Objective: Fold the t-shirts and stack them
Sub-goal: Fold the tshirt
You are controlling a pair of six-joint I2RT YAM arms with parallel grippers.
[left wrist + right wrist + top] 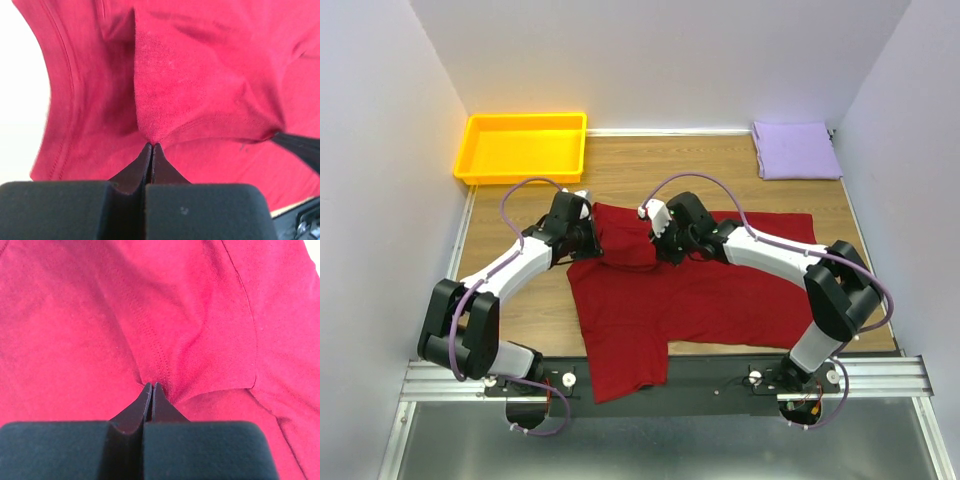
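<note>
A: Where do we have the red shirt (720, 290)?

B: It lies across the middle of the table (650, 165) and is mostly flat. Its far-left part is bunched up between our two arms. One end spills over the near edge onto the rail (890, 372) by our bases.

A: And our left gripper (151, 146)?

B: It is pressed together on a fold of the red cloth. Our wrist camera shows the fabric drawn into a sharp peak right at the tips, with a stitched hem curving off to the right.

A: The right gripper (151, 385)?

B: Much the same. Its tips are squeezed tight, pinching the shirt beside a double-stitched seam, and wrinkles fan out from the pinch. From above we see it near the left one, over that bunched part, with our right arm reaching across the cloth.

A: Where is the lavender shirt (796, 150)?

B: It sits folded into a neat square at the far right corner, well apart from the red one and from both grippers.

A: What else do we see?

B: A yellow tray (525, 150) at the far left corner, not touching the red shirt.
</note>
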